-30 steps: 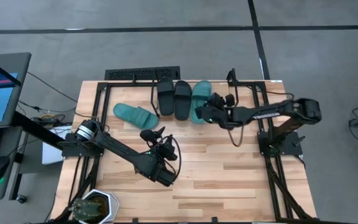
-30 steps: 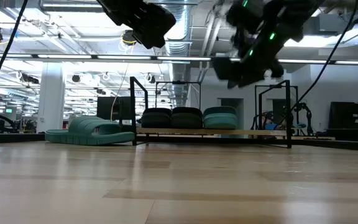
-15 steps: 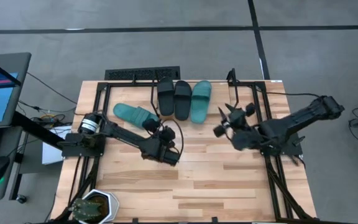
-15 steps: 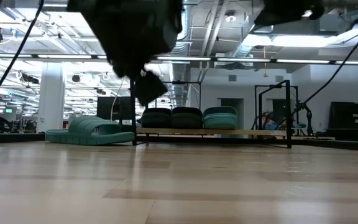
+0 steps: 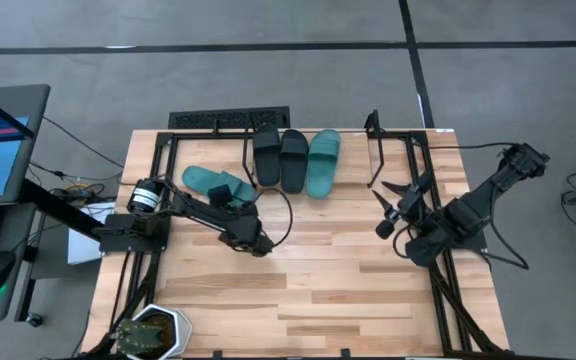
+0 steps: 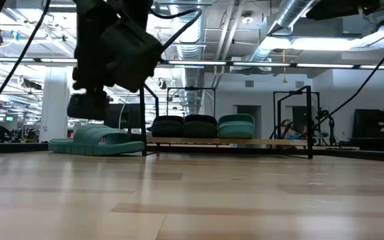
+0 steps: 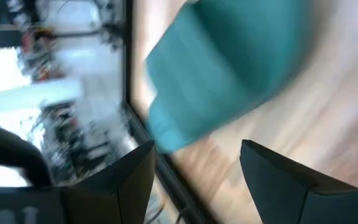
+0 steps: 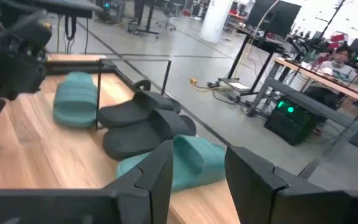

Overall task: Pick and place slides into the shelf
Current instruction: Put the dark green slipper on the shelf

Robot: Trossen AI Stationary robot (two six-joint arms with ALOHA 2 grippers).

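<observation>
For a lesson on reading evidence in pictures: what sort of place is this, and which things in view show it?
Most likely a robotics lab or workshop in a large industrial hall. Two robot arms work at a wooden table, the ceiling carries bare pipes and strip lights, and benches with equipment and cables stand on a concrete floor.

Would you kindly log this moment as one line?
shelf: three slides | teal slide: on table | left gripper: open over it | right gripper: empty, off shelf

Two black slides (image 5: 280,159), two teal slides (image 5: 323,163), one shelf (image 5: 371,130), one grille (image 5: 229,119).
</observation>
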